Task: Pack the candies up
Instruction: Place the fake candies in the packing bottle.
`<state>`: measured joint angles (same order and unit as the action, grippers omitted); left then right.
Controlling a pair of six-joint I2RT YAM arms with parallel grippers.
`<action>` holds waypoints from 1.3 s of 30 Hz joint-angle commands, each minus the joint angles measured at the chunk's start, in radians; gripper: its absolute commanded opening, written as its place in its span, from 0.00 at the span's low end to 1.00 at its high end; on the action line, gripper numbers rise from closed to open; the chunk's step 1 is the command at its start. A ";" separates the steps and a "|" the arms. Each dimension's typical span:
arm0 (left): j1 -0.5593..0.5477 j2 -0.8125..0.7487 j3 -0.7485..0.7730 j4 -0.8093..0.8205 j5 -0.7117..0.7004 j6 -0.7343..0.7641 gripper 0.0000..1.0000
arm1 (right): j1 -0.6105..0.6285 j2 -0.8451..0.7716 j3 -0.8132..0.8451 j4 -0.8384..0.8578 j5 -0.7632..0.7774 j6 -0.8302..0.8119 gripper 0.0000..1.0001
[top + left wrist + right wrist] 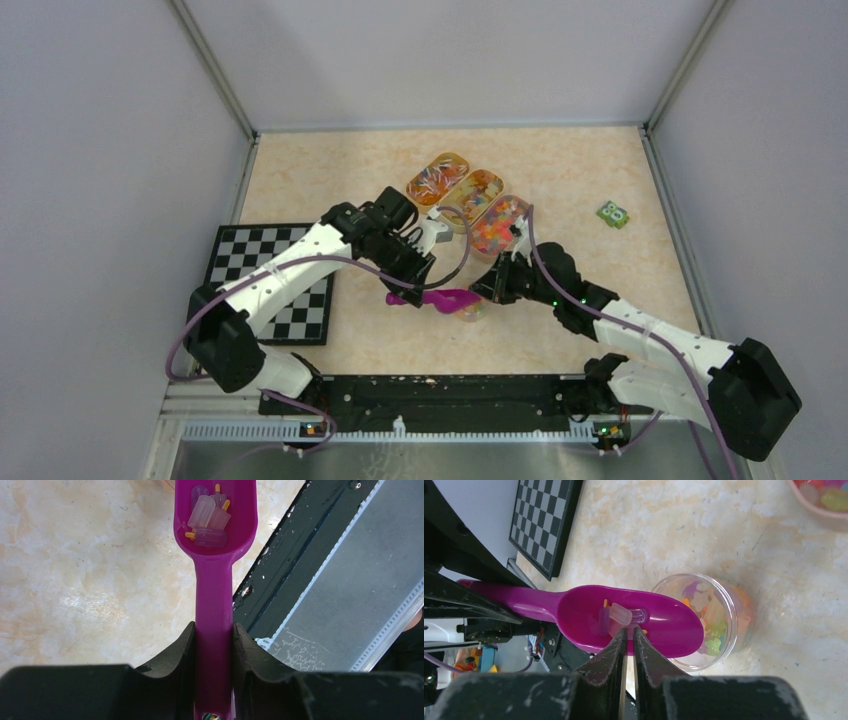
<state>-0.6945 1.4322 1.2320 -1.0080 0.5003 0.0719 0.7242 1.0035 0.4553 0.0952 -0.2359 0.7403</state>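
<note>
My left gripper (408,283) (213,630) is shut on the handle of the purple scoop (445,298) (214,585). The scoop bowl (634,622) is held level and carries a few pale pink, purple and orange candies (209,517) (619,616). Its tip hangs over a small clear round cup (719,622) (470,312) that holds mixed colourful candies (713,632). My right gripper (492,287) (629,632) is just beside the scoop bowl, its jaws nearly together with nothing between them. Three oval trays heaped with candies (497,225) stand behind.
A black-and-white checkerboard (275,280) (544,520) lies at the left. A small green object (613,214) lies at the right. The black rail (440,395) runs along the near edge. One tray's rim (819,502) shows in the right wrist view's top right.
</note>
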 commanded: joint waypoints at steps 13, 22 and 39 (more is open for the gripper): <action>-0.012 0.047 0.165 -0.111 -0.072 -0.040 0.00 | 0.010 -0.035 0.031 0.040 0.017 -0.043 0.08; -0.056 0.084 0.243 -0.124 -0.098 -0.070 0.00 | 0.035 -0.024 -0.013 0.130 0.007 0.010 0.06; -0.116 0.117 0.320 -0.165 -0.177 -0.140 0.00 | 0.105 -0.022 -0.057 0.169 0.049 0.031 0.05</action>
<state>-0.8093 1.5604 1.5070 -1.1893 0.3443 -0.0422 0.7952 0.9836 0.4118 0.2249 -0.1982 0.7612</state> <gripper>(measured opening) 0.321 0.055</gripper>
